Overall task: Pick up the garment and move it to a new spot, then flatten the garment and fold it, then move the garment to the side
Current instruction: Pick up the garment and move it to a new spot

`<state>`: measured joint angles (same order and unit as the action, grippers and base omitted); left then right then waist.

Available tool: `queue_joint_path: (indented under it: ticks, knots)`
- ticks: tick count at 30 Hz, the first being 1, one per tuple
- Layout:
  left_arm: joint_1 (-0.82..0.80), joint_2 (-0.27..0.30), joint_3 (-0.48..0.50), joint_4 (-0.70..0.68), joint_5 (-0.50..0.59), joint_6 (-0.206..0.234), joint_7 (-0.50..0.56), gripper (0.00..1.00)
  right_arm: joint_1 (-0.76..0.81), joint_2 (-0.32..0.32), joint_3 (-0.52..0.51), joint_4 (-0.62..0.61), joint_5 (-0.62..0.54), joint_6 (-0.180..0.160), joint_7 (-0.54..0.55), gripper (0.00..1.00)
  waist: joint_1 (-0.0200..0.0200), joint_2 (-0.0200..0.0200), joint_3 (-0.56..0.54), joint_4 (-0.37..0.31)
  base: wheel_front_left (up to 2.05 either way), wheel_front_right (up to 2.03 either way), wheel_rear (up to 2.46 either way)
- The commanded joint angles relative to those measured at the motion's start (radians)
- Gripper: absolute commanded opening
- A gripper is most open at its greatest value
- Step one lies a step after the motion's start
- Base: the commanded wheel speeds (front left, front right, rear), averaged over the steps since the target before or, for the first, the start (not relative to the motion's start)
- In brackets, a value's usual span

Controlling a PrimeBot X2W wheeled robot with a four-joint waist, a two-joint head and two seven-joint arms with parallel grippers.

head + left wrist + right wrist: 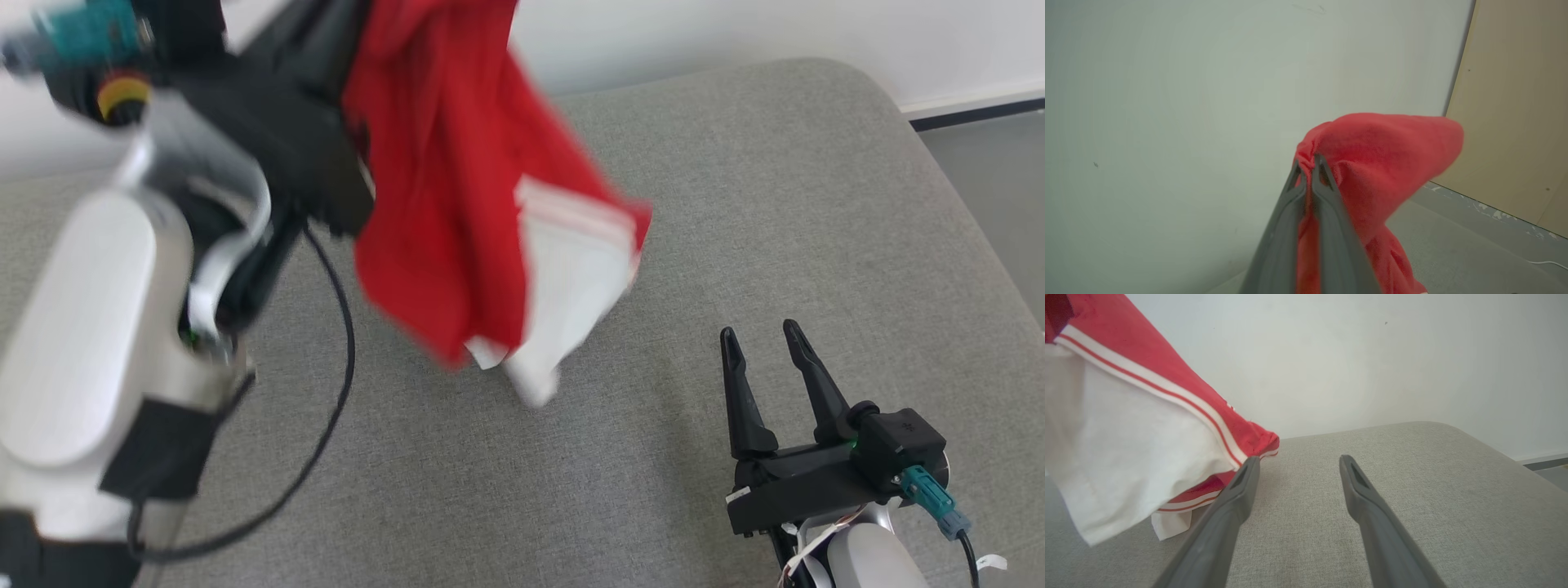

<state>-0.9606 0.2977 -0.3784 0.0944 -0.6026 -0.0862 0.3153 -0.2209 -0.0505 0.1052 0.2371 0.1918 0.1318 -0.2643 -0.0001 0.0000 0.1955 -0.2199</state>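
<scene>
Garment (441, 204), red with a white panel (571, 278) and striped trim, hangs in the air over the grey cushion (735, 204), bunched at the top and blurred with motion in the head view. Whether its lowest white corner touches the cushion I cannot tell. The left gripper (1308, 163) holds it from above, jaws pressed together on a pinch of red cloth. The right gripper (759, 333) hovers well above the cushion, just beside the hanging hem, jaws spread wide and holding nothing. Behind it all is a pale wall (1167, 102).

By my reading this is the first step: the garment is lifted and being carried to a new spot, with flattening and folding not yet begun. The next move likely calls for lowering the cloth onto bare cushion so it lands spread rather than heaped, and the free right gripper could take a lower corner to pull it flat. One risk is the single pinch letting the cloth fall in a bundle.
</scene>
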Motion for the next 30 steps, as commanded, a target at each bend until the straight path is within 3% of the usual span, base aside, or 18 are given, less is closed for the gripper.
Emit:
queue_joint_path:
  ticks: [1, 11, 17, 18, 19, 20, 25, 30]
  knots:
    - [0.028, 0.008, 0.004, -0.001, -0.002, 0.006, -0.008, 0.0, 0.012, 0.0, -0.001, -0.005, 0.001, -0.002, -0.002, 1.0, 0.0001, 0.0, 0.004, -0.002, 0.0, 0.0, 0.0]
    - [0.36, 0.072, 0.008, 0.112, 0.029, 0.04, -0.151, 0.0, 0.0, 0.0, 0.017, 0.0, 0.005, -0.002, -0.002, 1.0, 0.0001, 0.0, 0.004, -0.014, 0.0, 0.0, 0.0]
    - [0.411, 0.073, -0.024, 0.254, 0.066, 0.034, -0.225, 0.0, -0.003, 0.0, 0.023, 0.013, -0.006, -0.002, -0.002, 1.0, 0.0001, 0.0, -0.007, -0.002, 0.0, 0.0, 0.0]
    - [0.4, 0.074, -0.028, 0.275, 0.079, 0.033, -0.244, 0.25, -0.002, 0.0, 0.022, 0.016, -0.008, -0.002, -0.002, 1.0, 0.0001, 0.0, -0.011, 0.002, 0.0, 0.0, 0.0]
    - [0.39, 0.072, -0.031, 0.293, 0.089, 0.033, -0.263, 0.85, -0.002, 0.0, 0.023, 0.018, -0.008, -0.002, -0.002, 1.0, 0.0001, 0.0, -0.015, 0.005, 0.0, 0.0, 0.0]
    - [0.379, 0.061, -0.029, 0.306, 0.088, 0.031, -0.284, 1.0, -0.002, 0.0, 0.019, 0.019, -0.008, -0.002, -0.002, 1.0, 0.0001, 0.0, -0.021, 0.01, 0.0, 0.0, 0.0]
    - [0.352, 0.047, -0.012, 0.3, 0.085, 0.024, -0.378, 1.0, 0.019, 0.0, 0.005, 0.025, -0.013, -0.002, -0.002, 1.0, 0.0001, 0.0, -0.049, 0.038, 0.0, 0.0, 0.0]
    - [0.387, 0.076, 0.019, 0.252, 0.096, 0.052, -0.445, 1.0, 0.027, 0.0, -0.02, 0.017, -0.027, -0.002, -0.002, 1.0, 0.0001, 0.0, -0.074, 0.058, 0.0, 0.0, 0.0]
